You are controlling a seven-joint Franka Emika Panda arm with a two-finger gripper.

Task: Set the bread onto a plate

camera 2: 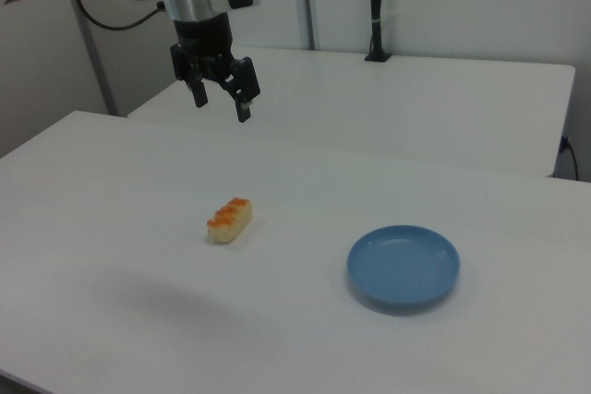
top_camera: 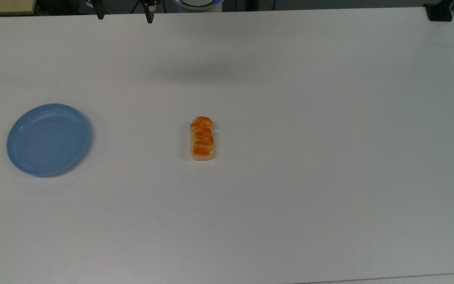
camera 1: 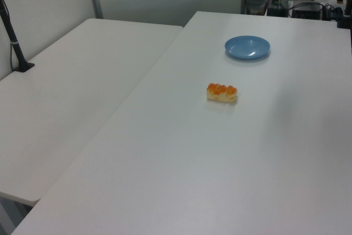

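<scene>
The bread (top_camera: 201, 138), a small loaf with an orange glazed top and pale sides, lies near the middle of the white table (top_camera: 290, 197); it also shows as the bread (camera 1: 221, 92) and the bread (camera 2: 229, 219). The round light-blue plate (top_camera: 48, 139) sits empty at the top view's left, well apart from the loaf; the plate (camera 1: 247, 47) and the plate (camera 2: 404, 266) show in the side views. My gripper (camera 2: 222, 103) hangs open high above the table, behind the loaf, with nothing between its fingers. Its fingertips (top_camera: 148, 17) reach in at the top view's upper edge.
A second white table (camera 1: 71, 97) adjoins this one, with a black post (camera 1: 14, 42) clamped on it. A black clamp (top_camera: 440, 12) sits at the table's corner in the top view's upper right. Cables and equipment (camera 1: 308, 4) stand beyond the plate in the left view.
</scene>
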